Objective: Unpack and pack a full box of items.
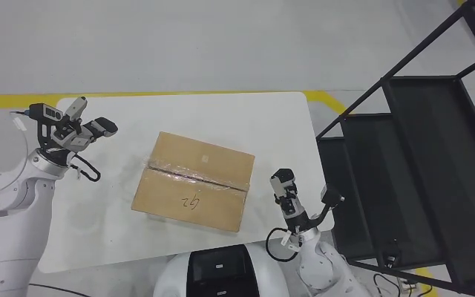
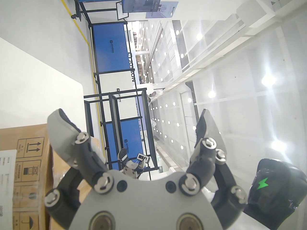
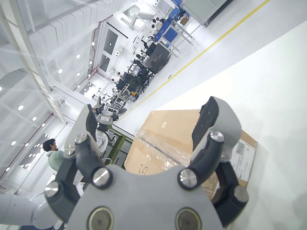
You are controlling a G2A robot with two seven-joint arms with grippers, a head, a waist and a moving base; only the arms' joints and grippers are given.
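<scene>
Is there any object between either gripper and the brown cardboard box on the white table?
Nothing visible. Only bare white table separates the brown cardboard box from the open left gripper and the open right gripper. Clear tape covers its top seam.

A brown cardboard box [image 1: 194, 185] lies flat near the middle of the white surface [image 1: 111, 237], turned slightly askew to its edges. Its top flaps are shut, and clear wrinkled tape [image 3: 158, 149] seals the centre seam. The top bears a handwritten mark [image 1: 191, 200], and the sides carry a white label [image 3: 242, 154] and printed handling symbols [image 2: 30, 148].
</scene>
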